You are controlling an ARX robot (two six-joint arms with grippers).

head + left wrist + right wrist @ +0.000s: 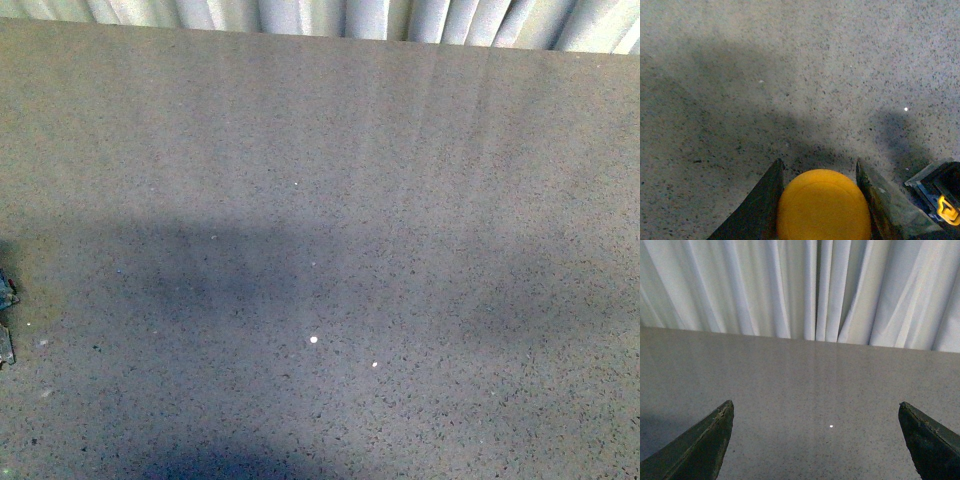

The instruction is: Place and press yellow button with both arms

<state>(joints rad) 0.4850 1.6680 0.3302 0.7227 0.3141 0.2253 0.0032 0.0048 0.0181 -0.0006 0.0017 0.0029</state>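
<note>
In the left wrist view my left gripper point(818, 170) is shut on the yellow button point(823, 206). Its orange-yellow domed cap fills the gap between the two dark fingers, held above the speckled grey table point(790, 75). A blue-and-black part with a yellow tab point(942, 202) shows beside one finger. In the right wrist view my right gripper point(816, 410) is open and empty, its jaws wide apart over the table. In the front view only a dark bit of some other thing point(6, 315) shows at the left edge. The button is out of view there.
The speckled grey table point(330, 200) fills the front view, with arm shadows across its near half. White pleated curtains point(805, 290) hang behind the table's far edge point(330, 38).
</note>
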